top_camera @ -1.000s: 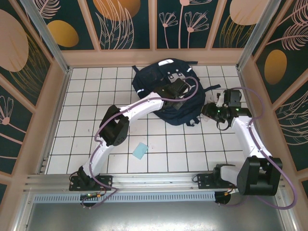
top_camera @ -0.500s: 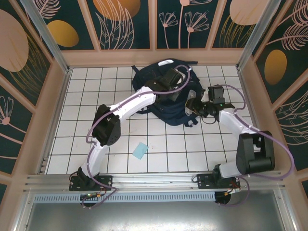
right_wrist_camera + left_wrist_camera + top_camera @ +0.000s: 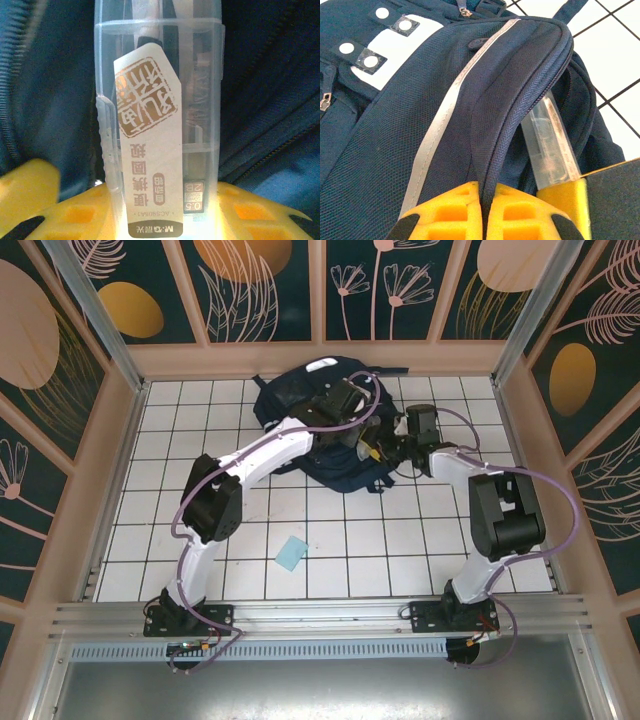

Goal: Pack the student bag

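The bag point(image 3: 285, 405) lies on the tabletop point(image 3: 200, 450). My left hand point(image 3: 482, 210) pinches the bag's zipper lip point(image 3: 520, 115), lifting its mouth. My right hand point(image 3: 160, 212) grips a clear case point(image 3: 157, 100) at that mouth. I should slide it straight in, lip high.

I log the student bag point(image 3: 288, 400) lying on the white tiled table point(image 3: 190, 430), toward the back wall, about centre. Navy fabric, a silver reflective stripe point(image 3: 437, 130) and a pale patch with snap tabs point(image 3: 395, 47). Its zipped edge point(image 3: 520, 107) is raised in an arch, mouth gaping.
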You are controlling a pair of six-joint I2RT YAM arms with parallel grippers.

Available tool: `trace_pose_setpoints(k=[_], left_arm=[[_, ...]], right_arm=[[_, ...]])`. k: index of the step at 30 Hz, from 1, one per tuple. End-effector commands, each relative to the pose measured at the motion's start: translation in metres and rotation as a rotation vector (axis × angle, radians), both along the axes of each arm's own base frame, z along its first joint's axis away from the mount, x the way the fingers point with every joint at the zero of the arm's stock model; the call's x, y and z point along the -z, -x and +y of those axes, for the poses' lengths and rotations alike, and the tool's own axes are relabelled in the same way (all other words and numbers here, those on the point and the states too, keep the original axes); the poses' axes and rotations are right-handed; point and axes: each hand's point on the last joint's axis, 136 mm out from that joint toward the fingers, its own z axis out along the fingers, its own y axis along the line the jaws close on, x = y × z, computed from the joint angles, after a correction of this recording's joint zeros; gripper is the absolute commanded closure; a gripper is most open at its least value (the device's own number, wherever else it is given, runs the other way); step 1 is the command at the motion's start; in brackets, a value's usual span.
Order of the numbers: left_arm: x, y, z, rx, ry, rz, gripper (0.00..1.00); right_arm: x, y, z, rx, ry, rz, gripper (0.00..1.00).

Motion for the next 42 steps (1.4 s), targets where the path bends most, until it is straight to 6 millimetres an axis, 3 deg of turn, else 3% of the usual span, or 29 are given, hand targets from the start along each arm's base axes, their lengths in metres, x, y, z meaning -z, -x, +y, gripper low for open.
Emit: trace_pose_setpoints(k=[1,5,10,17,22,31,42], left_arm=[[-0.055,0.010,-0.017,0.028,0.157,-0.054,1.00],[-0.058,0.008,-0.016,0.022,0.181,-0.059,1.00],[-0.069,0.008,-0.016,0.030,0.214,-0.063,1.00],[-0.072,0.000,-0.008,-0.006,0.217,-0.076,1.00],[-0.068,-0.002,-0.007,-0.016,0.231,-0.057,1.00],[-0.085,0.006,-0.012,0.003,0.303,-0.040,1.00],[-0.104,0.014,-0.025,0.032,0.416,0.002,1.00]], right_arm=[[-0.049,-0.019,0.012,0.000,-0.057,-0.142,0.74],[-0.052,-0.014,0.006,0.016,-0.045,-0.146,0.74],[-0.050,-0.014,0.018,-0.030,-0.092,-0.120,0.74],[-0.062,0.007,-0.017,0.009,0.076,-0.150,0.73],[-0.063,0.017,-0.029,0.021,0.122,-0.160,0.73],[-0.049,0.005,-0.005,-0.008,0.045,-0.136,0.73],[-0.044,-0.015,0.043,0.101,-0.249,-0.059,0.71]])
